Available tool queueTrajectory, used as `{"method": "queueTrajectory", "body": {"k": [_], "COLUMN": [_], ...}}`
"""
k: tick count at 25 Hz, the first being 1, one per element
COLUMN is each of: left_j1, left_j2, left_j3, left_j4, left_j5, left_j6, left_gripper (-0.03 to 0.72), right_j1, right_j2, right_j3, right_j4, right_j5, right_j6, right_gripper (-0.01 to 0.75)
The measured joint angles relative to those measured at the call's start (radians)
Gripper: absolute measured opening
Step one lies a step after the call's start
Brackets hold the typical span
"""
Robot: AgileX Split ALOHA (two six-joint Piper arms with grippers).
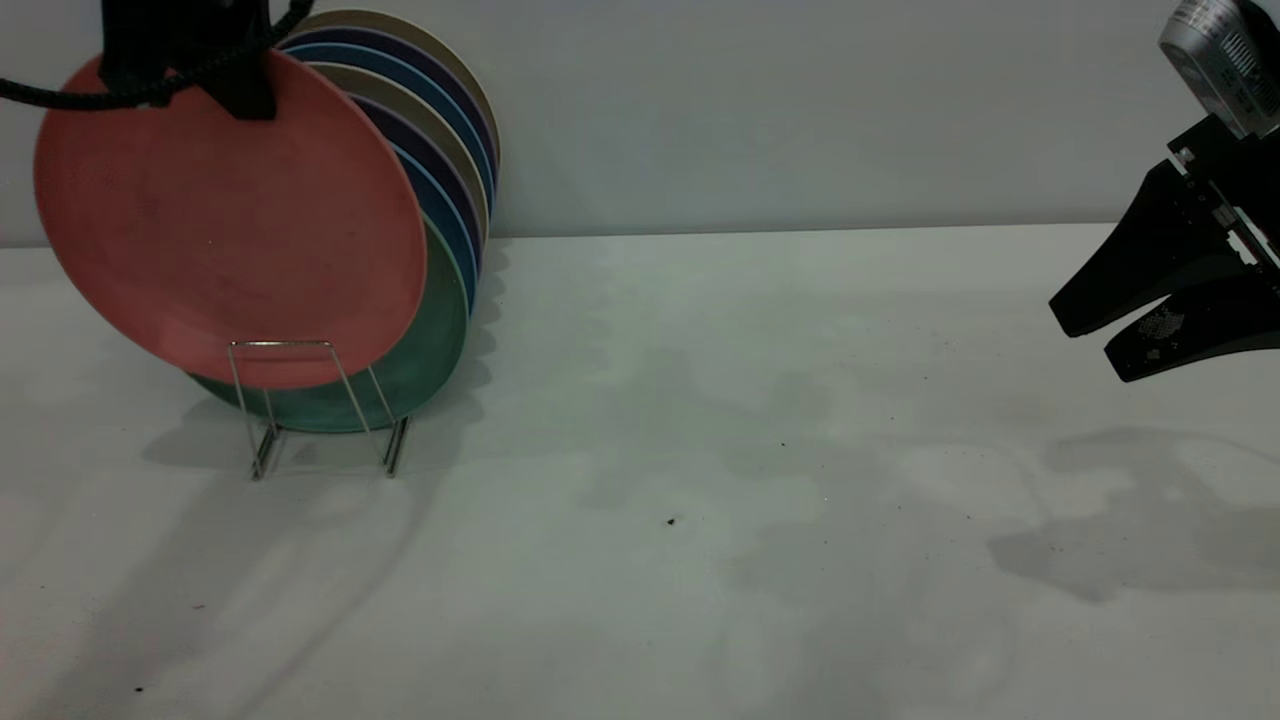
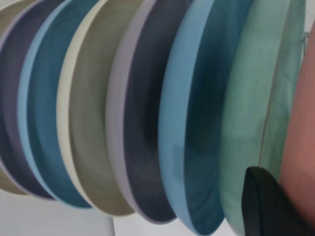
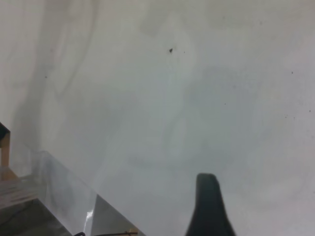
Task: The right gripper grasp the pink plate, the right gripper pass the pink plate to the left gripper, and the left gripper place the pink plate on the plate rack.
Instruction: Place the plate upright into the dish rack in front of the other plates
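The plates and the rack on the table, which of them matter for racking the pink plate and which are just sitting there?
Part of the job:
- pink plate, held at its top edge by the left claw
- plate rack
- right claw, off to the right, holding nothing

Just there:
- teal-green plate, already racked
- blue plates, purple plates and beige plates behind it

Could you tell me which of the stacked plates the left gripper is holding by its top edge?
The pink plate, frontmost in the row at the plate rack. The left gripper clamps its upper rim; the teal-green plate behind it is untouched.
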Motion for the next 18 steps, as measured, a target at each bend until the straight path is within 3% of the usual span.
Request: {"method": "queueTrajectory", "body": {"k": [11, 15, 18], "left_j1": [0.0, 0.0, 0.0], "left_j2": [0.027, 0.028, 0.028], "left_j3": [0.0, 0.0, 0.0], "left_j4": [0.001, 0.001, 0.0], "left_j5": [0.02, 0.062, 0.079], "left_j6": [-0.002, -0.01, -0.012], "left_gripper": [0.115, 0.218, 0.34], "right_j1": [0.0, 0.0, 0.0], "right_j2": [0.0, 0.0, 0.0], "right_j3": [0.0, 0.0, 0.0], "right_j4": [-0.002, -0.003, -0.004], "right_j5": [-0.003, -0.004, -0.004], "right_j6": [0.008, 0.009, 0.009], "right_gripper": [0.568, 0.568, 0.568]}}
